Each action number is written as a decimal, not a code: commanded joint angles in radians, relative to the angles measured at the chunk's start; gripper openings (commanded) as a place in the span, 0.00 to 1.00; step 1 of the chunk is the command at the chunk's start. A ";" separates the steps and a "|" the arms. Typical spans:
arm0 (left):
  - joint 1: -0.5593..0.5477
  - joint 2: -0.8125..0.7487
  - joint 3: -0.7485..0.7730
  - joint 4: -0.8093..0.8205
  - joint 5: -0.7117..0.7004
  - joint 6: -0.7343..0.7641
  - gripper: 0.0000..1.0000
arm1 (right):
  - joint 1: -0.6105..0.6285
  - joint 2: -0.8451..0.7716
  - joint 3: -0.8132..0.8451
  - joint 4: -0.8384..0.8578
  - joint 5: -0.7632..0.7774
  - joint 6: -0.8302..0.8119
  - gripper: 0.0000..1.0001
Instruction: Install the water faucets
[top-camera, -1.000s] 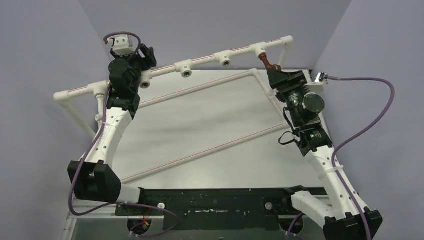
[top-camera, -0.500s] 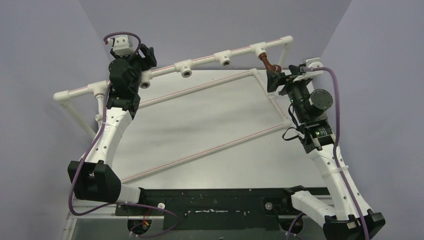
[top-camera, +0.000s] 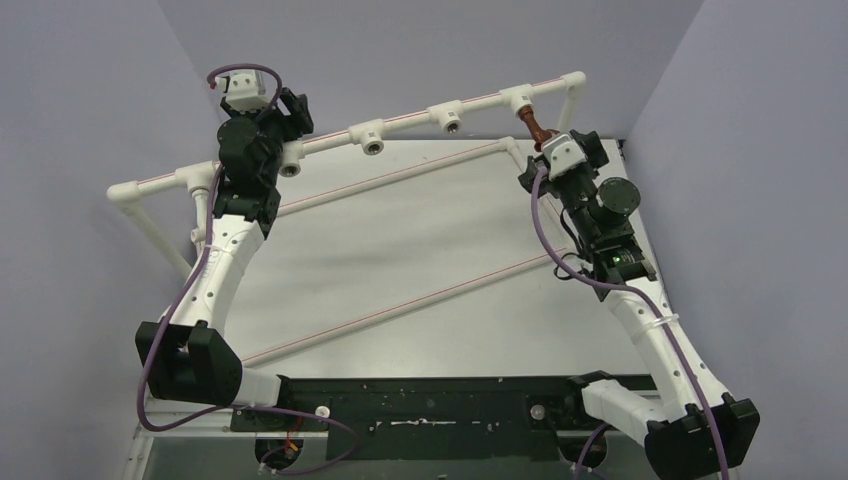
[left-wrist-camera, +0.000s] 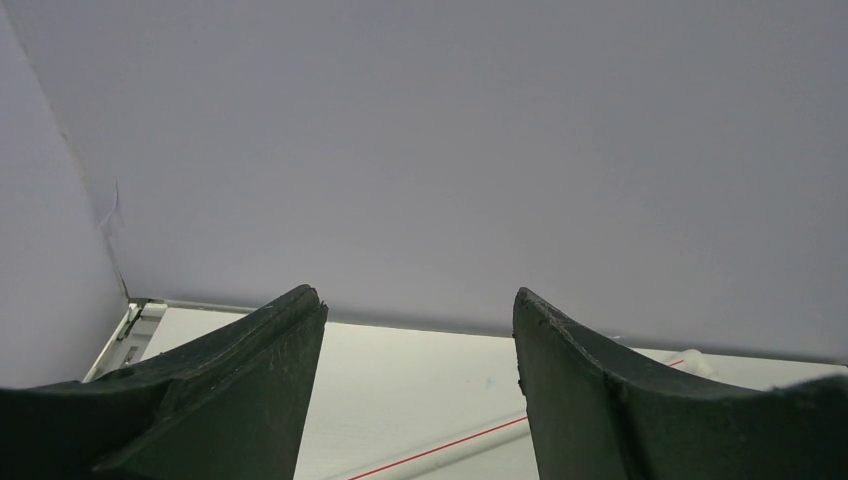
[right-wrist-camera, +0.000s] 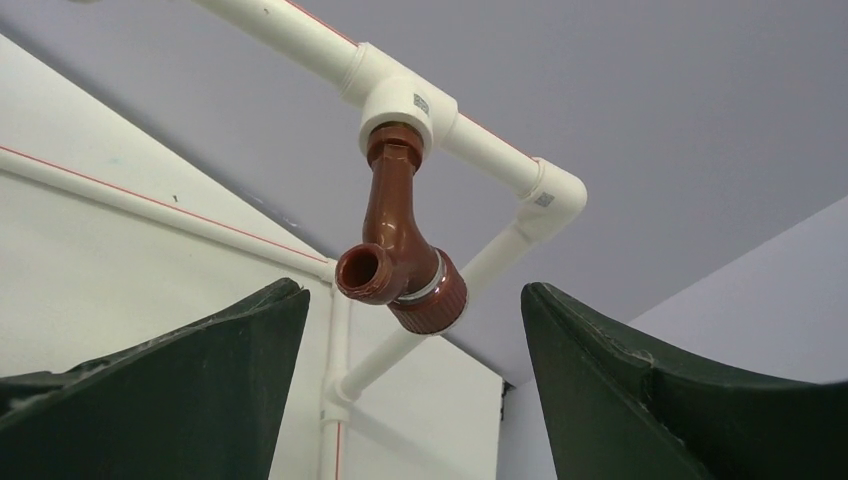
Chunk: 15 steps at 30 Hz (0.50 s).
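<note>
**A:** Top view first. Where's the faucet?

**B:** The brown faucet (top-camera: 533, 126) hangs from the far right tee (top-camera: 519, 99) of the pipe frame (top-camera: 410, 124). I see no white one.

**A:** Left wrist?

**B:** My left gripper (left-wrist-camera: 415, 300) is open, holding nothing.

**A:** Right wrist?

**B:** My right gripper (right-wrist-camera: 410, 288) is wide open. The knob sits just ahead of the gap, not touched. I'd move in, squeeze it squarely, then turn gently.

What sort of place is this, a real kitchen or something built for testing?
Probably a robot test cell, not a real kitchen: plain grey walls enclose a white table, a white pipe frame stands around it carrying a brown faucet, and two robot arms are mounted at its near edge.
</note>
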 joint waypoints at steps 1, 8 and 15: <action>-0.013 0.078 -0.063 -0.236 0.061 0.042 0.66 | 0.011 0.026 -0.012 0.145 -0.016 -0.120 0.80; -0.014 0.079 -0.063 -0.236 0.057 0.044 0.66 | 0.013 0.100 0.020 0.173 0.015 -0.168 0.74; -0.012 0.081 -0.063 -0.236 0.059 0.044 0.66 | 0.015 0.160 0.042 0.200 0.039 -0.145 0.65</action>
